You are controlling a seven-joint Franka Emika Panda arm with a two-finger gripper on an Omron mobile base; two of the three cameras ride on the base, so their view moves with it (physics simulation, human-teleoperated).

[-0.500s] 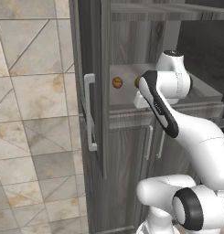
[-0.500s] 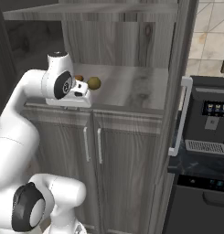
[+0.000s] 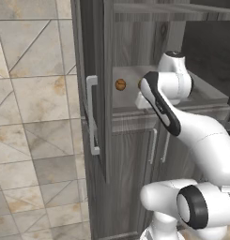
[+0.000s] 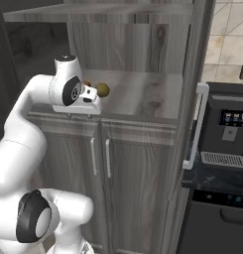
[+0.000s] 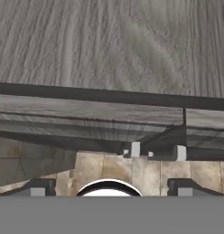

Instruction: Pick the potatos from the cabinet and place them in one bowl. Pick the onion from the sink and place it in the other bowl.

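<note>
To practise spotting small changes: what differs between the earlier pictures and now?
Hardly anything. The arm shifted very slightly at the cabinet shelf. The end effector is open and empty. The orange-brown potato and olive-brown potato stayed put.

Two potatos are seen lying on the open shelf of the dark grey wood-grain cabinet (image 3: 130, 42): an orange-brown potato (image 3: 120, 85) toward the shelf's left, and an olive-brown potato (image 4: 102, 90), apparently close beside it

Even, soft, shadowless rendered light
</note>
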